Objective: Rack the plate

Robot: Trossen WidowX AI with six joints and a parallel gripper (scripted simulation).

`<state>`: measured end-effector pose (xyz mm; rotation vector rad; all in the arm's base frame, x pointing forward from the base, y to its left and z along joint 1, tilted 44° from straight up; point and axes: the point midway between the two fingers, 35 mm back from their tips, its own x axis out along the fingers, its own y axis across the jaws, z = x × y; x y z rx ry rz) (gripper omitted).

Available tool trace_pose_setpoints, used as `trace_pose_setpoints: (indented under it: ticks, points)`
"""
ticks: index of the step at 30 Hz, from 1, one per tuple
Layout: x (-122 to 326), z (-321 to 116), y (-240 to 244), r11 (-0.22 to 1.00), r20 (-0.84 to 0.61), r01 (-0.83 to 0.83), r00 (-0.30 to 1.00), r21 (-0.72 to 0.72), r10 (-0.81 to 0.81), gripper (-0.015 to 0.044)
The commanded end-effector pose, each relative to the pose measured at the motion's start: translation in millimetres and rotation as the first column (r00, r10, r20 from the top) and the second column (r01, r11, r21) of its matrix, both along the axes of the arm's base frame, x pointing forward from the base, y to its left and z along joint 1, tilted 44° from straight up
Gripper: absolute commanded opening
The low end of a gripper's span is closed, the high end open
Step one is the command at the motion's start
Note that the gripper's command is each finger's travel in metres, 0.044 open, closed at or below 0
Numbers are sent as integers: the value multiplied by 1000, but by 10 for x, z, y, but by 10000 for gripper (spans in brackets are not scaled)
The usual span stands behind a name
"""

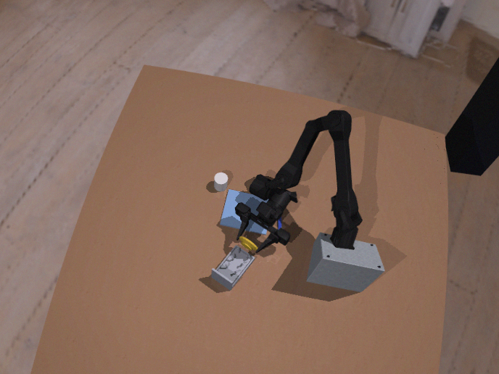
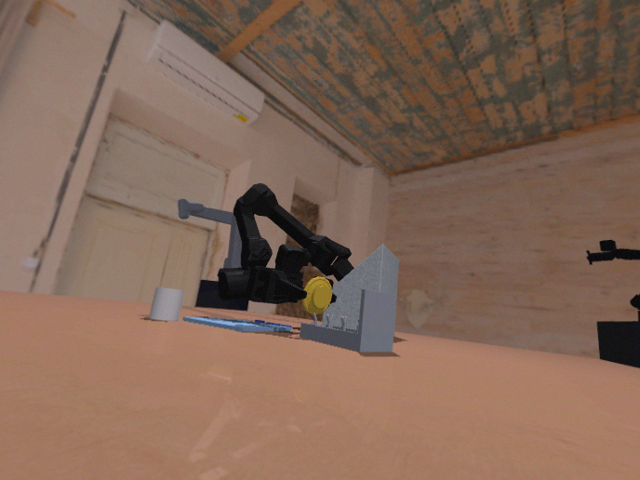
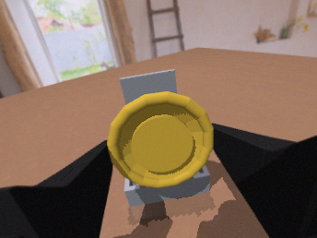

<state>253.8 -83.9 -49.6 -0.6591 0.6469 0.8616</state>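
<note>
The yellow plate [image 1: 248, 243] [image 2: 317, 295] [image 3: 162, 144] is held nearly upright, gripped across its width. My gripper [image 1: 247, 244] [image 2: 319, 296] [image 3: 160, 137] is shut on it, one finger at each side of the rim. The grey dish rack [image 1: 223, 278] [image 2: 378, 321] [image 3: 148, 87] stands on the table with its tall end wall at the far side from the gripper. The plate hangs above the rack's low near end in the top and exterior views. In the wrist view the plate hides most of the slots and rails.
A light blue board [image 1: 230, 209] [image 2: 227, 324] lies beside the rack, under the arm, with a dark blue item [image 1: 279, 223] at its edge. A white cylinder [image 1: 220, 182] [image 2: 166, 304] stands beyond the board. The arm's grey base block [image 1: 345, 270] [image 2: 381, 273] stands to the right in the top view.
</note>
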Motion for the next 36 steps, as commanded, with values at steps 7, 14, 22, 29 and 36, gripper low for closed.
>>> trace_pose_setpoints:
  ticks: [7,14,22,29,36]
  points:
    - [3,8,13,1000,25,-15,1000,-3,15,0]
    - [77,-82,98,1000,14,-9,1000,-3,9,0]
    - [152,-167,172,1000,19,-13,1000,-3,13,0]
    - [192,-213,213,1000,19,-15,1000,-3,15,0]
    - [184,-407,103,1000,22,-16,1000,-5,16,0]
